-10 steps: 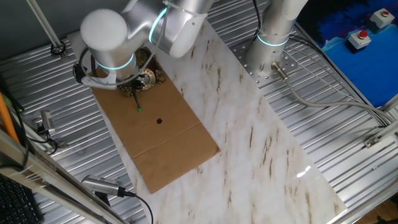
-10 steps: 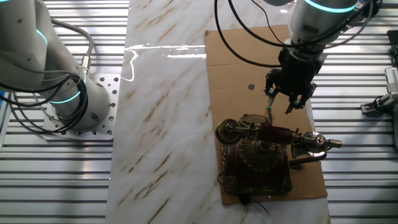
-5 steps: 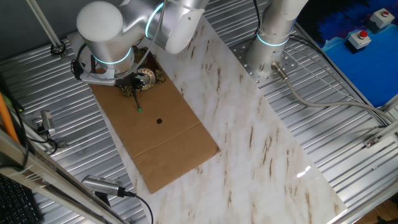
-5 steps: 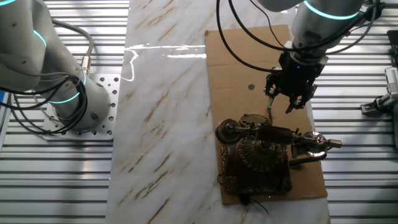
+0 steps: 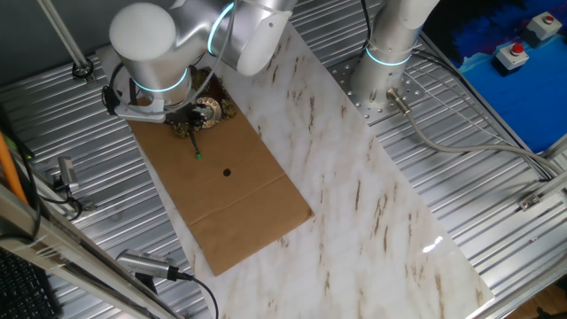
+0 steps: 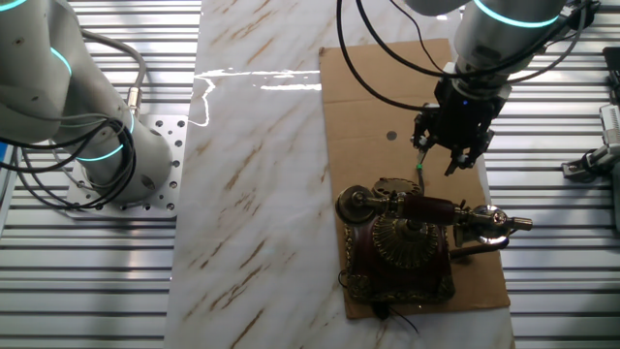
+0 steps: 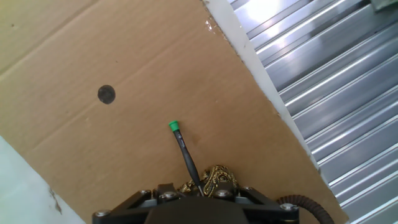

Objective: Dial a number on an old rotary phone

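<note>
Here: ornate gilt-trimmed phone [image 6: 405, 242] on flat brown cardboard [image 6: 363, 107].

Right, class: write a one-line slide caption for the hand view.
Gripper holds a thin black green-tipped stick above brown cardboard, gilt phone trim just visible.

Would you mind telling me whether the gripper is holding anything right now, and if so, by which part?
The gripper holds the thin black stick by its upper end; the green tip points down, free, above the cardboard.

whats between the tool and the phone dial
The thin black green-tipped stick held by the tool points away from the phone; its handset crosses before the dial, in the other fixed view.
</note>
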